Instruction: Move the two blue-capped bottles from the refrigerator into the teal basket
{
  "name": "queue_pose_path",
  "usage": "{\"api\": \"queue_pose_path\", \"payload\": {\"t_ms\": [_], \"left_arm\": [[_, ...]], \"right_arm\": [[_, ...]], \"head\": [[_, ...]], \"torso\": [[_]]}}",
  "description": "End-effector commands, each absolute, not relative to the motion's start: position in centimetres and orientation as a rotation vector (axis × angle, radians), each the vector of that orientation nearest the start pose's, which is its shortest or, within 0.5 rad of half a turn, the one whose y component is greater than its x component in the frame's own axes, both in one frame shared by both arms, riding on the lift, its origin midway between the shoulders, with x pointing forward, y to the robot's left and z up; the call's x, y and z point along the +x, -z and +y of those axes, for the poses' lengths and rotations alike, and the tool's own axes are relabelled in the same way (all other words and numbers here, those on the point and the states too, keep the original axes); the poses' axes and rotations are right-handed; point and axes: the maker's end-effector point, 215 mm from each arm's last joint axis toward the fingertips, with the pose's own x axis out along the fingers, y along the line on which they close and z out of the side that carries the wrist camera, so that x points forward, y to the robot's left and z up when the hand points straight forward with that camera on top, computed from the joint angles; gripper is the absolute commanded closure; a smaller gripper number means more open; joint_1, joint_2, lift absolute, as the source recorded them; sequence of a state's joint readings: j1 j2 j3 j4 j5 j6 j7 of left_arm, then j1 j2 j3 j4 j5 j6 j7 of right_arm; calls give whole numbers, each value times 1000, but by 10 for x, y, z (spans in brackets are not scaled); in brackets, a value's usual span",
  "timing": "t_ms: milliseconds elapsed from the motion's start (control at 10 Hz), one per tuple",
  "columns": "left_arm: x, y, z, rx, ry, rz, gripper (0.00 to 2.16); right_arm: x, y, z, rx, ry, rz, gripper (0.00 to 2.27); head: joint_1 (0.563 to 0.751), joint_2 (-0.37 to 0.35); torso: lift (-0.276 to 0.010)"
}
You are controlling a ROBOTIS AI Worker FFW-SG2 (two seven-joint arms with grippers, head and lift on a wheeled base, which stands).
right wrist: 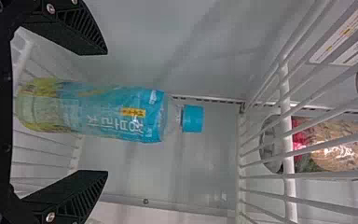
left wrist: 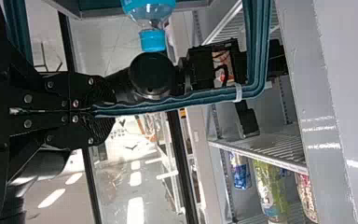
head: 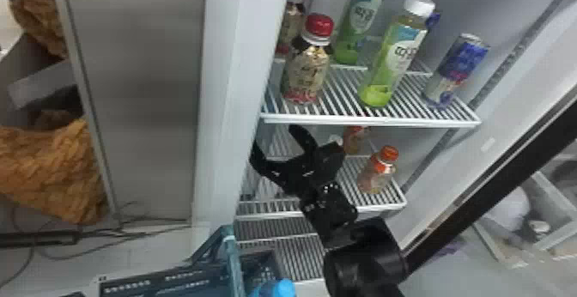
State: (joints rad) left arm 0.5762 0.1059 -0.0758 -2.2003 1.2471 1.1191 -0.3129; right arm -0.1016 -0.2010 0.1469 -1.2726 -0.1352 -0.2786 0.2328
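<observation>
My right gripper (head: 274, 142) is inside the refrigerator on the middle shelf, below the upper rack. In the right wrist view, a blue-capped bottle (right wrist: 116, 112) stands upright between the spread fingers of this right gripper (right wrist: 106, 112), with gaps on both sides. The teal basket (head: 234, 259) is at the bottom of the head view, by the refrigerator's opening. Another blue-capped bottle (head: 283, 289) is in it, its cap up; this bottle (left wrist: 150, 16) also shows in the left wrist view. There, my left gripper (left wrist: 95, 111) is shut beside the basket's teal handle (left wrist: 168, 105).
Red-capped and white-capped bottles and a blue can (head: 459, 68) stand on the upper rack (head: 378, 121). An orange-capped bottle (head: 380, 169) is right of my right gripper. The refrigerator's side wall (head: 240, 81) stands close on that gripper's left.
</observation>
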Motion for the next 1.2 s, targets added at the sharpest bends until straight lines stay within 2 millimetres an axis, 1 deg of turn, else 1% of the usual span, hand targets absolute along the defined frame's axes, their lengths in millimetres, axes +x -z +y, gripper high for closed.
{"api": "queue_pose_path", "payload": {"t_ms": [0, 300, 500, 800, 900, 1100], "left_arm": [[220, 330, -57, -1166, 1049, 860, 1159], [220, 330, -58, -1167, 1052, 862, 1159], [221, 329, -60, -1167, 1058, 861, 1159], [222, 329, -62, -1170, 1062, 862, 1159], [222, 329, -62, -1170, 1063, 862, 1159], [224, 328, -64, -1171, 1069, 860, 1159]], "right_arm": [[608, 366, -188, -83, -336, -58, 96], [626, 368, -184, -98, -322, -47, 93], [634, 367, -179, -104, -320, -44, 88], [642, 371, -186, -91, -301, -30, 88], [644, 373, -183, -73, -307, -24, 88], [649, 370, -170, -64, -334, -21, 81]], "head": [[695, -335], [695, -322], [695, -313], [695, -309], [695, -311], [695, -307]], "torso": [[-166], [-166], [-166], [-166], [-166], [-166]]}}
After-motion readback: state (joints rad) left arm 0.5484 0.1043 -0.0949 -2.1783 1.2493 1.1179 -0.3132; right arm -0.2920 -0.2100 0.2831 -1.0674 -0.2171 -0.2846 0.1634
